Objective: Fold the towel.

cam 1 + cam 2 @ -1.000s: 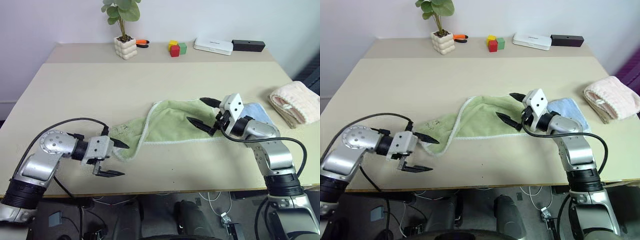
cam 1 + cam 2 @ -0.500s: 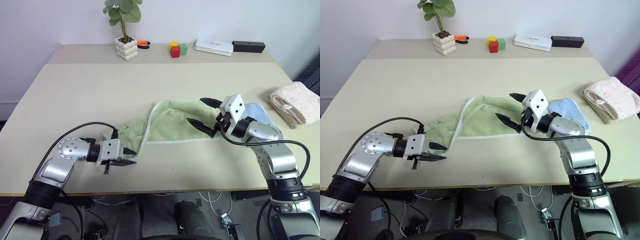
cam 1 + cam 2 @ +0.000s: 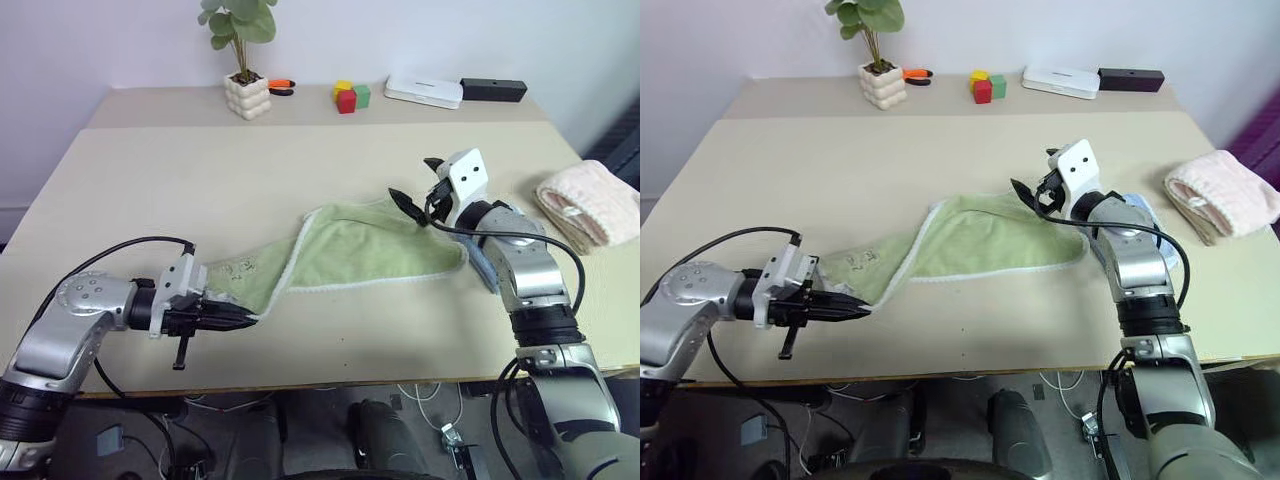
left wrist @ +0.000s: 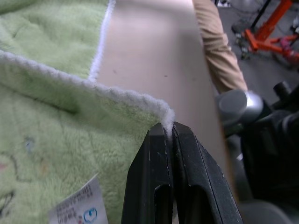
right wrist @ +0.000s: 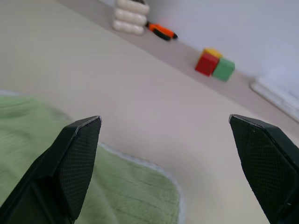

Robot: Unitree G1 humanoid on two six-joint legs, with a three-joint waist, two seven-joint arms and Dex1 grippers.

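Left gripper [image 4: 169, 133] now pinched onto the near-left corner of the towel [image 3: 350, 250], white edging caught between the black fingertips; grasp secured, so corner ready to be carried over for fold 1. Spread wide 1 second ago beside that corner, clamped since. Right gripper [image 3: 418, 182] spread wide, empty, moved from over the towel's middle to above its far right edge. Towel rumpled across the table [image 3: 180, 190] centre, blue cloth [image 3: 1140, 215] mostly hidden behind the right arm.
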